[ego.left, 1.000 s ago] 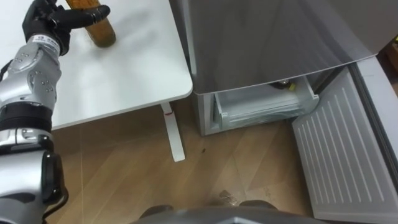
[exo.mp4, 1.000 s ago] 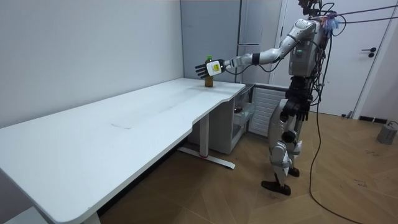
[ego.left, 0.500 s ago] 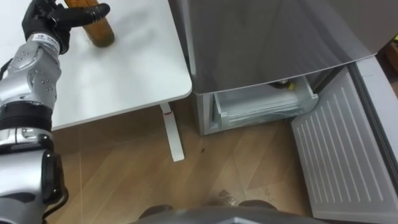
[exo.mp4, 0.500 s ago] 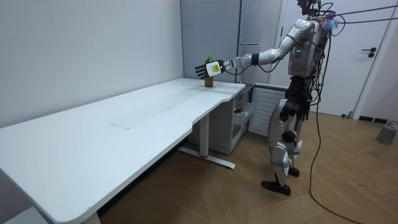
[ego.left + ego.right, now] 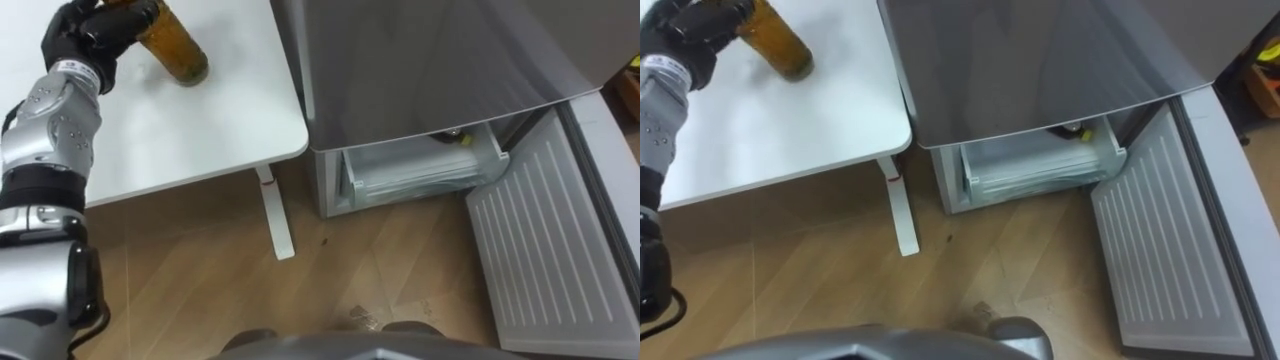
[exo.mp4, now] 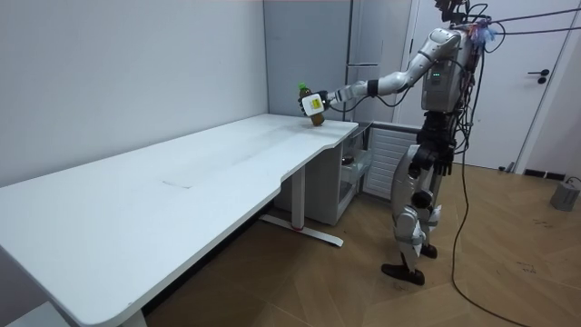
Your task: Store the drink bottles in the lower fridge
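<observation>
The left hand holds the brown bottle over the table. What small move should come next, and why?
Probably swing the left hand with the brown bottle to the robot's right, off the white table, toward the fridge. Its fingers are curled round the tilted bottle, which seems clear of the tabletop, and the lower door stands open, the drawer showing.

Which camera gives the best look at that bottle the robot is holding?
The room view: it shows the bottle from green cap to base, tilted in the left hand. The two eye views show its brown lower body close up, but the hand and the picture's edge hide the top.
</observation>
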### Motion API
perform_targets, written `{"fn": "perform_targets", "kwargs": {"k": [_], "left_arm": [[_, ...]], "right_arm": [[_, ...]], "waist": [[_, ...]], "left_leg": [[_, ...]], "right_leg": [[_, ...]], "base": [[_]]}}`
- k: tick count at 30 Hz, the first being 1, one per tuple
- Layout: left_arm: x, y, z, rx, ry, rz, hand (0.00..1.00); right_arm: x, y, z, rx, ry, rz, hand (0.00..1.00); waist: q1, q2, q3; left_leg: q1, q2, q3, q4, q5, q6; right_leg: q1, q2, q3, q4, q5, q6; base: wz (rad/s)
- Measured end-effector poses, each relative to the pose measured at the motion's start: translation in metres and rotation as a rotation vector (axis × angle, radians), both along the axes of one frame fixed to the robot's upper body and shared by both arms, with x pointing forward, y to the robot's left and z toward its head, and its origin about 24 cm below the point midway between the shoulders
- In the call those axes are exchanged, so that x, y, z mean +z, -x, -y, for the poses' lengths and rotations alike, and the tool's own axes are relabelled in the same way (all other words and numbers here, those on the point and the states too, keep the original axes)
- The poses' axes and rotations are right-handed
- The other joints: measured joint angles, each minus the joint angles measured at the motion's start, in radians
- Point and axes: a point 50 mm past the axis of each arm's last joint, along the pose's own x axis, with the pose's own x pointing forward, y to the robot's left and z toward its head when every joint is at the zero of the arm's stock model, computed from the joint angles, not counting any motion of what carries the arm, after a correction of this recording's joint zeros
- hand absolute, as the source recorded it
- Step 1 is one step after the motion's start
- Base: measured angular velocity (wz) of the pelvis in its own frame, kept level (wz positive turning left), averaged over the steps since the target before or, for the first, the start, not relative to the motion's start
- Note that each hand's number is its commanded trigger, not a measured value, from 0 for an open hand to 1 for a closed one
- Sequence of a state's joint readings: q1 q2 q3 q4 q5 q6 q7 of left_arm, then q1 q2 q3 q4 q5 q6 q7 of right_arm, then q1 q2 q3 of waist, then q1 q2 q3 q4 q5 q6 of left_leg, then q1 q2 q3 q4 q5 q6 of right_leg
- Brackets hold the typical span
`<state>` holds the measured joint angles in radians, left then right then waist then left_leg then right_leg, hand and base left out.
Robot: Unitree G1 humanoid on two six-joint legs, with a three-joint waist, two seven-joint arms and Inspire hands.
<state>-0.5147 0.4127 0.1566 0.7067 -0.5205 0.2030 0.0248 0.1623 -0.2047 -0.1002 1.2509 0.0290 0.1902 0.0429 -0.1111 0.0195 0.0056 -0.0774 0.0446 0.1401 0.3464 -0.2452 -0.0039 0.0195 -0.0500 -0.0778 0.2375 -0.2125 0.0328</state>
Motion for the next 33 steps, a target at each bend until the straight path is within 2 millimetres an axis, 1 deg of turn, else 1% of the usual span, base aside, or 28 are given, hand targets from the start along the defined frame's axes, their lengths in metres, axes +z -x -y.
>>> {"fn": "perform_targets", "kwargs": {"k": [6,10,15,21,29,33], "left_arm": [[-0.001,0.0,0.0,0.001,0.004,-0.013,1.0],[-0.002,0.0,0.001,0.002,0.003,-0.024,1.0],[-0.005,0.0,0.004,-0.011,-0.005,-0.043,1.0],[-0.007,0.0,0.007,-0.03,-0.012,-0.049,1.0],[-0.007,0.0,0.007,-0.03,0.003,-0.046,1.0],[-0.005,-0.002,0.01,-0.042,-0.011,-0.04,1.0]], "right_arm": [[0.0,0.001,0.0,-0.002,0.001,-0.006,0.0],[0.001,0.002,0.003,-0.002,0.007,-0.01,0.0],[0.003,0.003,0.008,0.0,0.019,-0.012,0.0],[0.004,0.001,0.013,0.004,0.029,-0.007,0.0],[0.004,0.0,0.012,0.02,0.019,-0.008,0.0],[0.004,-0.004,0.011,0.037,0.016,0.001,0.0]], "waist": [[-0.007,0.001,-0.0003],[-0.015,0.005,-0.0024],[-0.023,0.011,-0.0026],[-0.023,0.013,-0.0026],[-0.018,0.013,-0.0025],[-0.019,0.013,-0.0026]], "left_leg": [[-0.001,0.0,-0.002,0.001,0.0,0.0],[0.003,0.0,0.0,0.0,0.0,0.0],[0.014,0.001,0.005,-0.004,0.0,0.0],[0.02,0.001,0.01,-0.009,0.0,0.0],[0.022,0.001,0.012,-0.01,0.0,0.0],[0.022,0.001,0.013,-0.011,0.0,0.0]], "right_leg": [[0.0,0.0,-0.002,0.001,0.0,0.0],[-0.001,0.0,0.0,0.004,0.0,0.0],[0.003,0.0,0.005,0.011,0.0,0.0],[0.001,0.0,0.013,0.018,0.0,0.0],[0.0,0.0,0.017,0.017,0.0,0.0],[0.0,0.0,0.017,0.017,0.0,0.0]], "base": [[0.0],[0.0],[-0.05],[-0.03],[0.0],[0.0]]}}
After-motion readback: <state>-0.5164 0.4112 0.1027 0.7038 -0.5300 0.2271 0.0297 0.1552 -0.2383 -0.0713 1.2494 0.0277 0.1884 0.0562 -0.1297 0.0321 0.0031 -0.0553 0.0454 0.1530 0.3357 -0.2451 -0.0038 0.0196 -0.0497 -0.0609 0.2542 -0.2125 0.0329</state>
